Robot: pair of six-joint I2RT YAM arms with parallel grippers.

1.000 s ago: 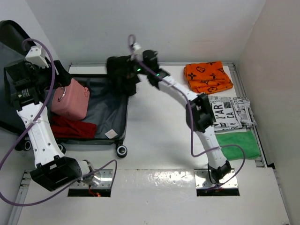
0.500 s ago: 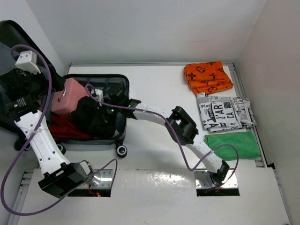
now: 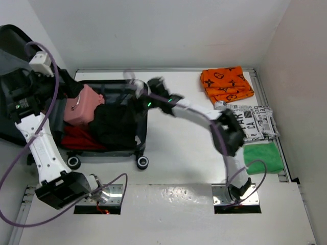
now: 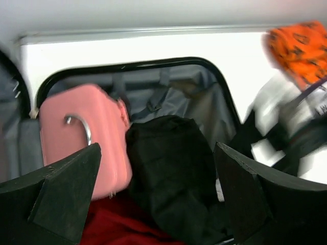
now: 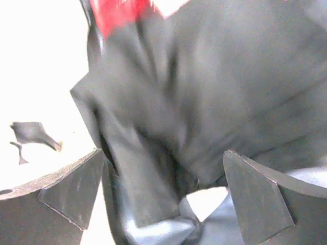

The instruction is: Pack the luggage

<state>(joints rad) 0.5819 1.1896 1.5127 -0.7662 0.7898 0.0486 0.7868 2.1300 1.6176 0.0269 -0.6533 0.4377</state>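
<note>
Gaping empty over the luggage (image 4: 194, 102), left tool (image 4: 157, 150) and right tool (image 5: 162, 153) likely done with the black garment (image 3: 115, 127) inside it.

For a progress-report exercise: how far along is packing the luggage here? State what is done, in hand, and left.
Done: the open luggage holds a pink box, red cloth and black garment. In hand: nothing; the left gripper and right gripper hang open and empty over it. Left: the orange cloth, newsprint-pattern cloth and green cloth lie on the table, and the luggage is not closed.
</note>
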